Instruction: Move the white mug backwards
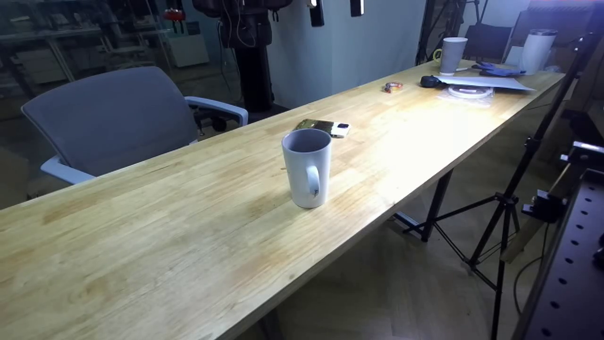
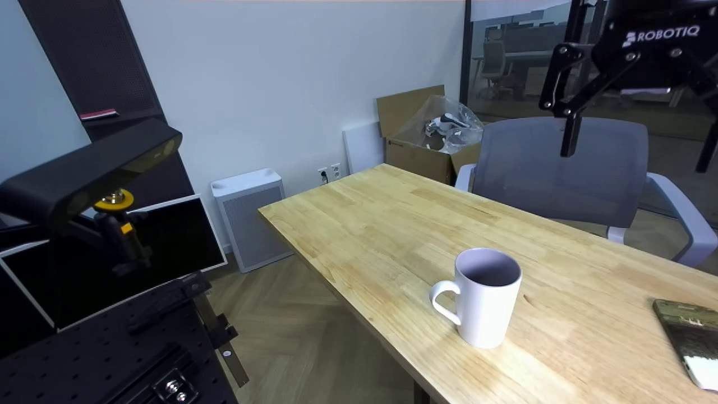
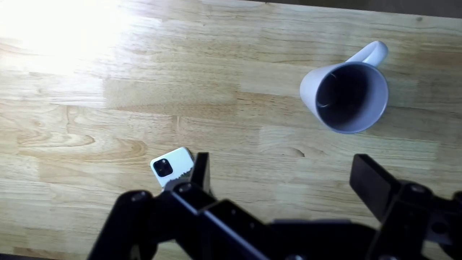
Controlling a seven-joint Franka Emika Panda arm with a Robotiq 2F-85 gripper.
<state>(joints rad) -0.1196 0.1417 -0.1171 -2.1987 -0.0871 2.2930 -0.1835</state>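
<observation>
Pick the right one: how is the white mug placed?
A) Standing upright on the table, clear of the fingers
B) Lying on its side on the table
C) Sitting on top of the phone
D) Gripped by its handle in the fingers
A: in both exterior views the white mug stands upright on the wooden table, with the fingers spread apart above, not touching it.

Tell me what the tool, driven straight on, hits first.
The tool would likely meet the wooden tabletop between the white mug and smartphone; depth is unclear, so one finger might graze the smartphone.

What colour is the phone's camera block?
Black; the camera block shows best in the wrist view.
</observation>
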